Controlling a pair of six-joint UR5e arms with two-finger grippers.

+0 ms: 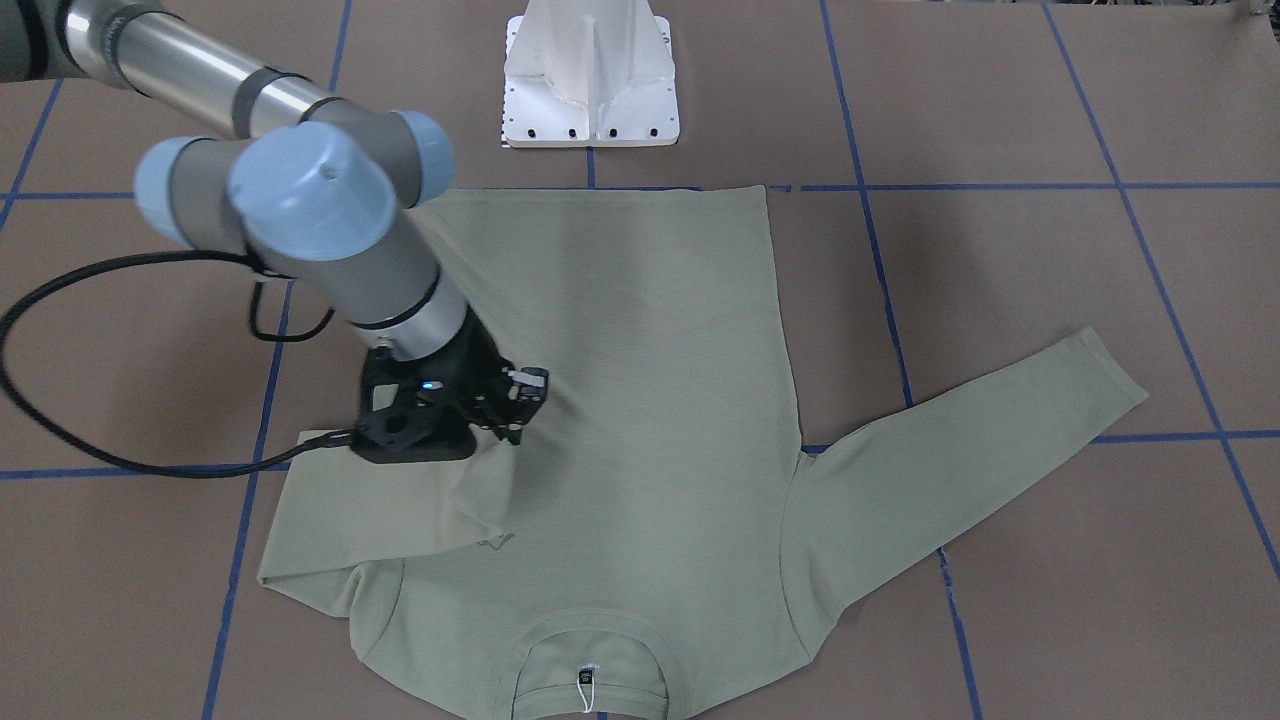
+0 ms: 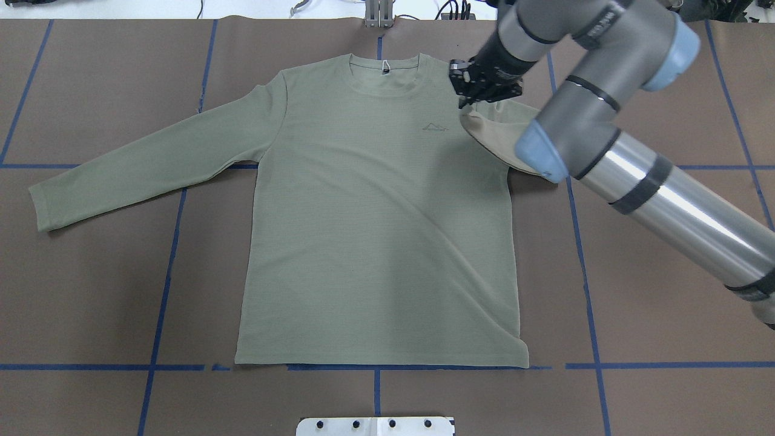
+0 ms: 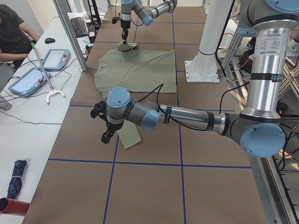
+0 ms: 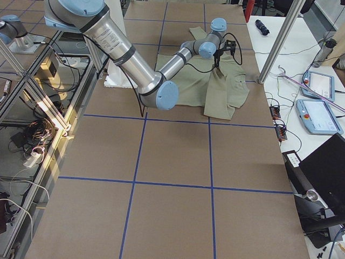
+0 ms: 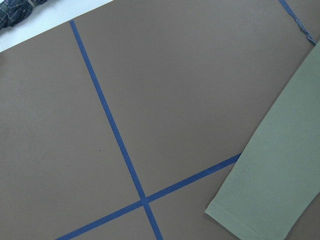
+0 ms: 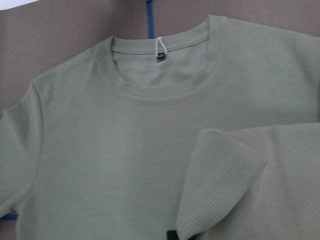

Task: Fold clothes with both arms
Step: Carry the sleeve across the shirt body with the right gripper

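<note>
Closest to your front-facing camera, the right arm is reaching over the sage-green shirt, which is lying flat, chest up, on the brown table. The right gripper is pinching one sleeve, jaws closed on the fabric, holding it doubled over near the shoulder. The left gripper is hovering above the other cuff; you cannot tell how its jaws are standing.

Bare table around shirt, right arm over its shoulder, pedestal near hem.
</note>
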